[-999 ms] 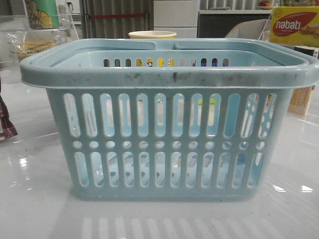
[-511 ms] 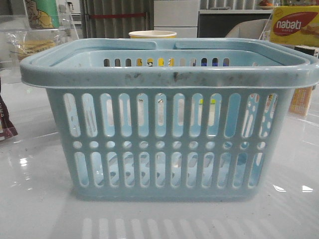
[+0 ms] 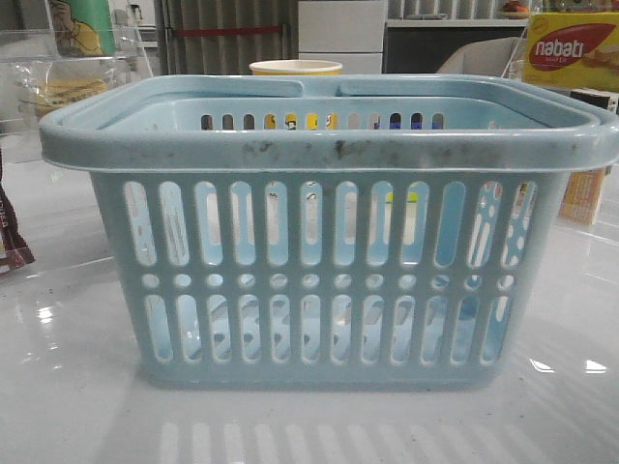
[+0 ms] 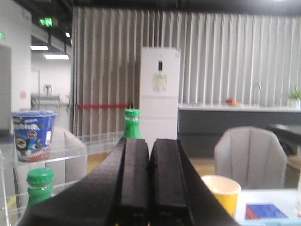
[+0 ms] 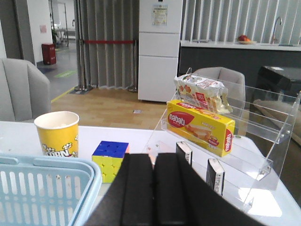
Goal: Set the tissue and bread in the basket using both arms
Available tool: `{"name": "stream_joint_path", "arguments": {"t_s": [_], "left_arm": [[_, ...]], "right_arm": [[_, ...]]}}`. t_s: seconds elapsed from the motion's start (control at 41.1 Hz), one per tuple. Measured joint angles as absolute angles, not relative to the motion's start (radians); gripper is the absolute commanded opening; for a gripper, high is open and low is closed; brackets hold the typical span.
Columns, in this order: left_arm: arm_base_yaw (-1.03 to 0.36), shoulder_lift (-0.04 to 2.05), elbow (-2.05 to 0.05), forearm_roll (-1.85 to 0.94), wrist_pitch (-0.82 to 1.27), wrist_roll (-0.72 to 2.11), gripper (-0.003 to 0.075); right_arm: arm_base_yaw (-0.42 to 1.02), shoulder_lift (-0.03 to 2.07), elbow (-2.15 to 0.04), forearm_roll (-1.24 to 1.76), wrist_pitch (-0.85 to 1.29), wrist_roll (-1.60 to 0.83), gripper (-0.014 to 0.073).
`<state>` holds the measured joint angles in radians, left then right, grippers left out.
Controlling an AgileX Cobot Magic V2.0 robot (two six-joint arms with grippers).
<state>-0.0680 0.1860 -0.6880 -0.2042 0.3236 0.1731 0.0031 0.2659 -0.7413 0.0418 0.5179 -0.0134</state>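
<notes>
Where the glossy white worktop (image 3: 77,406) comes nearest, the pale blue basket (image 3: 324,145) stands on it and fills most of the front view, its slotted near wall square to the camera and its scuffed rim dark with marks. Nothing can be made out lying inside it through the slots. Neither arm shows in that view; each wrist camera shows its own fingers pressed together with nothing between them, the left gripper (image 4: 149,188) and the right gripper (image 5: 153,193) alike. Just behind the basket's far rim stands a yellow paper cup (image 5: 57,134), and beside it to the right a colour cube (image 5: 110,160). Farther right a clear acrylic rack (image 5: 263,141) carries the yellow-and-red nabati box (image 5: 201,127), with a crinkly printed packet lying on top of that box. At the far left another clear shelf (image 4: 70,146) holds green-capped bottles (image 4: 39,186) and a blue snack tub (image 4: 34,134). I cannot pick out the tissue in any view.
</notes>
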Motion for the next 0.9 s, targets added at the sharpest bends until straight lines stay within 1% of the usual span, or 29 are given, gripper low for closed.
{"name": "stream_joint_path", "arguments": {"t_s": [0.097, 0.219, 0.438, 0.536, 0.706, 0.731, 0.779, 0.852, 0.901], "left_arm": [[-0.068, 0.269, -0.775, -0.204, 0.428, 0.171, 0.0093], [-0.068, 0.355, -0.816, -0.204, 0.529, 0.171, 0.0093], [-0.068, 0.470, -0.783, -0.204, 0.649, 0.171, 0.0093], [-0.068, 0.505, -0.760, -0.204, 0.690, 0.171, 0.0093], [-0.068, 0.544, -0.717, -0.204, 0.697, 0.171, 0.0098], [-0.068, 0.546, -0.712, -0.202, 0.697, 0.171, 0.0106], [-0.068, 0.553, -0.705, -0.196, 0.697, 0.171, 0.0142], [-0.068, 0.562, -0.698, -0.177, 0.700, 0.171, 0.0258], [-0.068, 0.565, -0.698, -0.163, 0.700, 0.171, 0.0356]], "right_arm": [[0.003, 0.333, -0.806, 0.042, 0.590, -0.013, 0.0038], [0.003, 0.408, -0.837, 0.042, 0.662, -0.013, 0.0038], [0.003, 0.515, -0.811, 0.042, 0.787, -0.013, 0.0038], [0.003, 0.557, -0.780, 0.042, 0.802, -0.013, 0.0038], [0.003, 0.618, -0.714, 0.042, 0.808, -0.013, 0.0048], [0.003, 0.624, -0.707, 0.042, 0.808, -0.013, 0.0059], [0.003, 0.640, -0.695, 0.042, 0.808, -0.013, 0.0110], [0.003, 0.662, -0.679, 0.042, 0.808, -0.013, 0.0251], [0.003, 0.676, -0.673, 0.042, 0.808, -0.013, 0.0358]]}}
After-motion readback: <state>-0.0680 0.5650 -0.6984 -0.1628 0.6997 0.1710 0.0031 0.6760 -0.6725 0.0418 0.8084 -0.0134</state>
